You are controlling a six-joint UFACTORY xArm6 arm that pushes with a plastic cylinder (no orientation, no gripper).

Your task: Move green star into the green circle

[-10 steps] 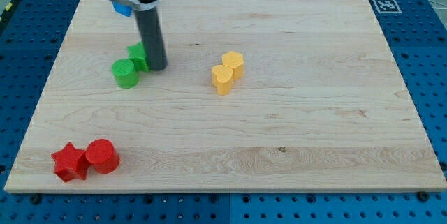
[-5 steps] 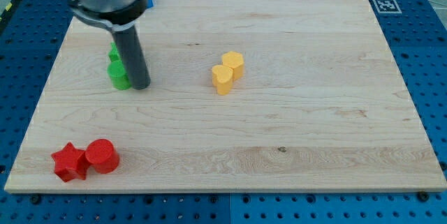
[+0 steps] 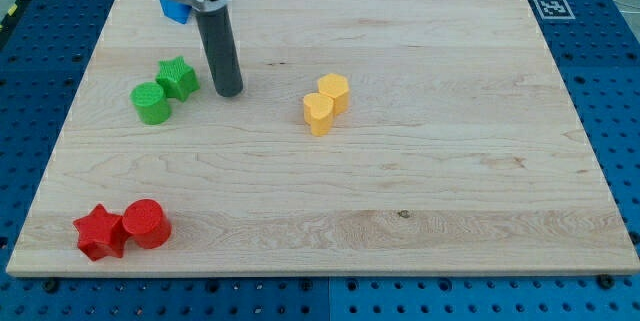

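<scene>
My tip (image 3: pixel 230 91) rests on the board (image 3: pixel 420 191), just right of the green star (image 3: pixel 177 77) and apart from it; being a bare rod, it holds nothing. The star sits against the green circle (image 3: pixel 151 103), apparently touching, though the seam is hard to read. If any gap remains, a short, gentle push toward the view's lower left, centred on the star, should close it without knocking the circle away.

Green star (image 3: pixel 177 77) touching green circle (image 3: pixel 152 104)
</scene>
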